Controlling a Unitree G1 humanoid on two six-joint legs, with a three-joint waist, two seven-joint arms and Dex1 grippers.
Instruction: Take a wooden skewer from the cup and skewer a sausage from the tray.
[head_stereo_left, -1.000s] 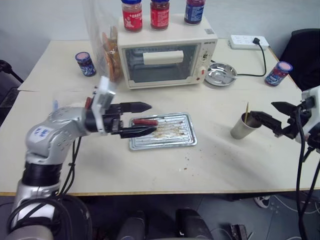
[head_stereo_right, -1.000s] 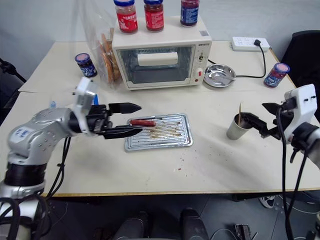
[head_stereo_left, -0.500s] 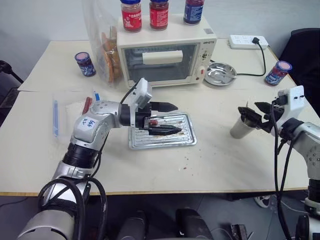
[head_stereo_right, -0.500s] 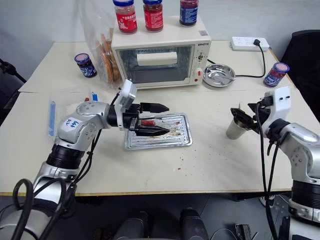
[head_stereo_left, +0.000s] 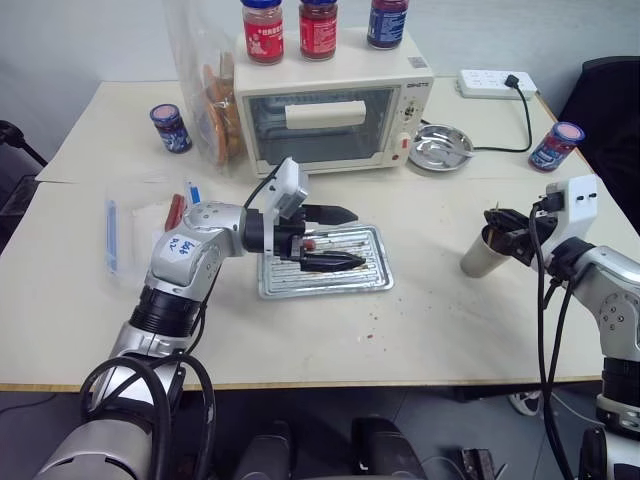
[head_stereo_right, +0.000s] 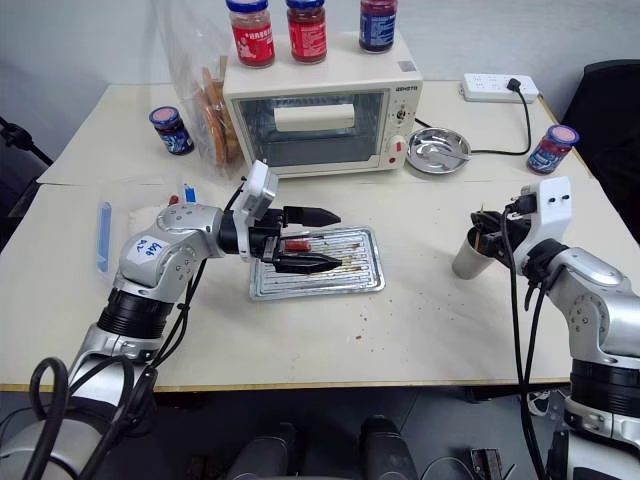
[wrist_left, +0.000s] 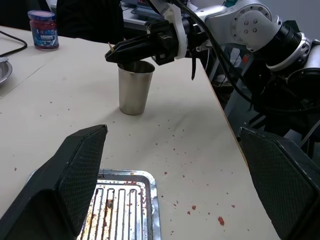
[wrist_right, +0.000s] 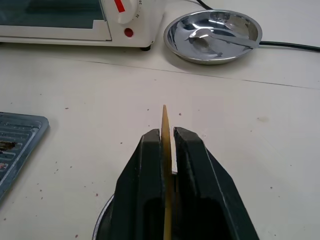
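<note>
The silver tray lies in the middle of the table, in front of the oven. At its left end rests the reddish sausage. My left gripper is open and points right, level over the tray; one finger passes behind the sausage and one in front, and I cannot tell whether they touch it. At the right stands the grey metal cup. My right gripper hangs over the cup's mouth, shut on the wooden skewer, whose tip pokes out past the fingers. The left wrist view shows the cup with this gripper above it.
A white toaster oven with three jars on top stands behind the tray. A clear bag is at its left, a steel bowl at its right. Blue-labelled jars, a power strip and a clear plastic box with blue clips are also there.
My right gripper has moved in over the cup and shut on the skewer. My left gripper has shifted right over the tray's left end, staying open.
</note>
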